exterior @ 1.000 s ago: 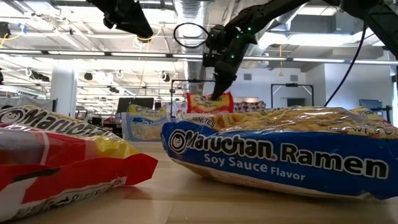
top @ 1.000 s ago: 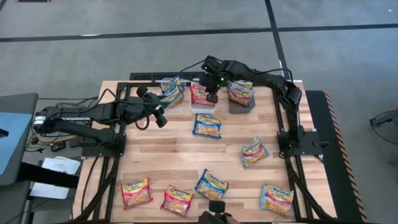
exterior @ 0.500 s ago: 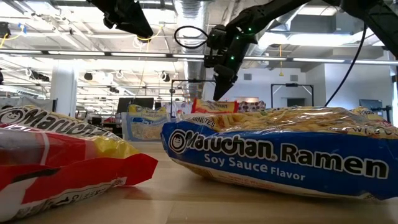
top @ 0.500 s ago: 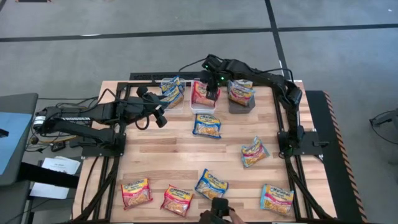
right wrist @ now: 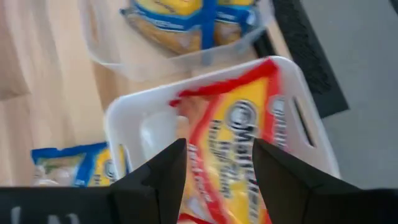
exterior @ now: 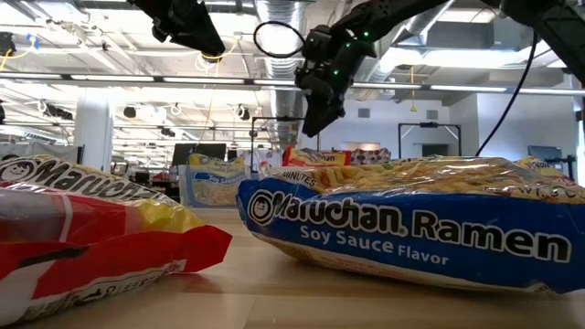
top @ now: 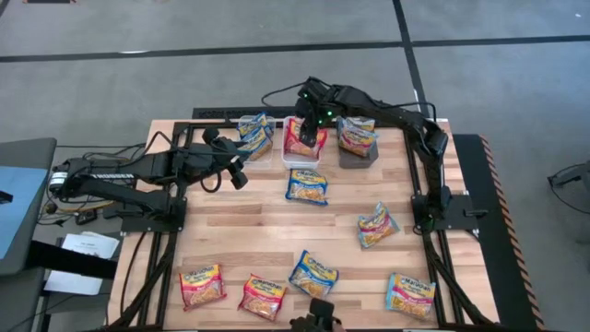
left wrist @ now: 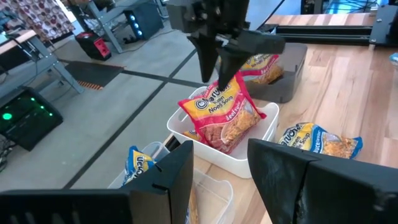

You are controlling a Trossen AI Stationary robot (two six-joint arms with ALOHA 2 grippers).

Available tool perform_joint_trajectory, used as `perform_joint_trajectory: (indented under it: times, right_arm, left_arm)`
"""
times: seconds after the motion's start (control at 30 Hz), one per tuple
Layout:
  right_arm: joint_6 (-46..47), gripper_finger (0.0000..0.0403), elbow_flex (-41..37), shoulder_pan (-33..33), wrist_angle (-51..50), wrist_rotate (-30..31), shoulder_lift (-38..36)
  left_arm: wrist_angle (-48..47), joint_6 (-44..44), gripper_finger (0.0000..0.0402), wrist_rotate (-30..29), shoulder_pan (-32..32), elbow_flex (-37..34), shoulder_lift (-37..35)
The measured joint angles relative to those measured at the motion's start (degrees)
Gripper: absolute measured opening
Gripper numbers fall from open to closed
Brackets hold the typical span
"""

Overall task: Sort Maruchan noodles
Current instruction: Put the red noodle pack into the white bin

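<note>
My right gripper (top: 310, 127) hangs open just above the white bin (top: 286, 159) at the table's far edge. Under it a red-trimmed Maruchan packet (left wrist: 225, 116) lies tilted in that bin, one end propped on the rim. In the low view the fingers (exterior: 314, 121) stand clear above the packet (exterior: 315, 157). The right wrist view looks down on the packet (right wrist: 249, 155) between the spread fingers (right wrist: 168, 177). My left gripper (left wrist: 221, 180) waits open to the left of the bins, holding nothing.
A clear bin (top: 253, 136) holds blue packets. A dark grey bin (top: 358, 146) holds orange ones. Loose packets lie on the table: one blue (top: 307, 186) near the bins, one (top: 376, 224) toward the right, several along the near edge (top: 262, 295).
My right gripper has opened and let go of the red-trimmed packet. The packet stood upright in its fingers and has dropped to lie tilted in the white bin. The gripper has then rolled and drawn up a little from the bin.
</note>
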Motion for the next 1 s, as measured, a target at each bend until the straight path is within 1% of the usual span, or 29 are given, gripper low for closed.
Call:
perform_joint_trajectory:
  times: [0.2,0.23,0.33,0.4,0.73,1.0]
  right_arm:
    - [1.95,0.0205,-3.92,1.82,3.91,0.3,0.17]
    - [1.94,0.0205,-4.75,2.01,5.17,0.96,0.09]
    - [2.36,0.0204,-6.79,2.82,9.1,5.87,0.22]
    - [3.26,0.0201,-6.9,2.94,10.21,6.44,0.2]
    - [7.44,0.0184,-6.85,2.37,9.79,6.6,0.13]
    - [9.44,0.0183,-10.44,2.08,10.61,8.47,0.11]
  left_arm:
    - [-0.01,-0.09,0.0143,0.02,0.0,-0.02,0.0]
    - [0.0,-0.09,0.0143,0.02,0.0,-0.02,0.0]
    - [-0.02,-0.09,0.0143,0.02,0.0,-0.02,0.0]
    - [0.0,-0.09,0.0143,0.02,0.0,-0.02,0.0]
    - [0.0,-0.11,0.0143,0.02,0.0,-0.02,0.0]
    - [0.0,-1.6,0.0143,0.02,0.0,-0.01,0.0]
